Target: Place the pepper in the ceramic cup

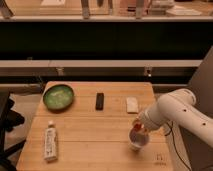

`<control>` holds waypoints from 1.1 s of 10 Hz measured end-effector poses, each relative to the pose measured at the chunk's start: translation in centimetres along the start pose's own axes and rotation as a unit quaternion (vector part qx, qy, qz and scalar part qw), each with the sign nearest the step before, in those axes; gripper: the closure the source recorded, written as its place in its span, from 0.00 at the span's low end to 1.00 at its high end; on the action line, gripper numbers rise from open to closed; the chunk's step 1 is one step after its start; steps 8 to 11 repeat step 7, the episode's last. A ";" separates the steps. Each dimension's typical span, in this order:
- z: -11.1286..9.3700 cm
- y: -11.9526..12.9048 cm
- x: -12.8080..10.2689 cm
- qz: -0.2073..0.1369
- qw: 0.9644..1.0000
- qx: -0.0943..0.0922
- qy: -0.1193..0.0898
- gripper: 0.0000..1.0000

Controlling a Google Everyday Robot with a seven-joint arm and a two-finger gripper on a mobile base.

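Observation:
The white ceramic cup [137,142] stands near the front right of the wooden table [95,130]. The red-orange pepper [137,131] sits at the cup's mouth, right under my gripper [138,125]. The gripper comes in from the right on a white arm [175,110] and hangs directly above the cup, touching or nearly touching the pepper. The cup's rim is partly hidden by the pepper and the gripper.
A green bowl [58,96] sits at the back left. A black remote-like bar [100,101] lies mid-back, a pale small block [132,104] to its right. A white labelled tube [50,142] lies front left. Dark shelving runs behind the table.

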 end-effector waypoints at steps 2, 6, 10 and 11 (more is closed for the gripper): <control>0.0 0.0 0.1 0.002 1.000 0.001 0.001 0.37; -0.1 0.2 0.2 0.007 1.000 0.002 0.002 0.32; -0.1 0.3 0.3 0.008 1.000 0.002 0.003 0.35; -0.1 0.3 0.3 0.008 1.000 0.002 0.003 0.35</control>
